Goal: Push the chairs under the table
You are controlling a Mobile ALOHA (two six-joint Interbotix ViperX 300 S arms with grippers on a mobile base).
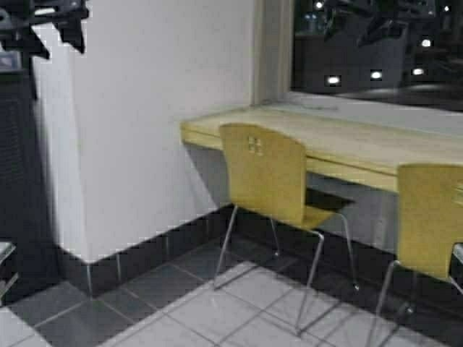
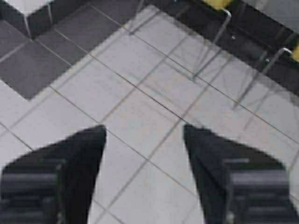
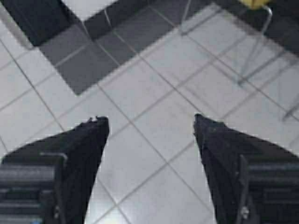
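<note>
Pale floor tiles bordered by dark ones spread below both hands, with a white wall and a dark window beyond. Ahead of the hands, the long wooden surface runs along the window wall, and two tan chairs, the nearer chair and the second chair, stand close up at it, backs toward the robot. Left hand and right hand hover over the floor well short of the chairs, fingers spread and holding nothing.
</note>
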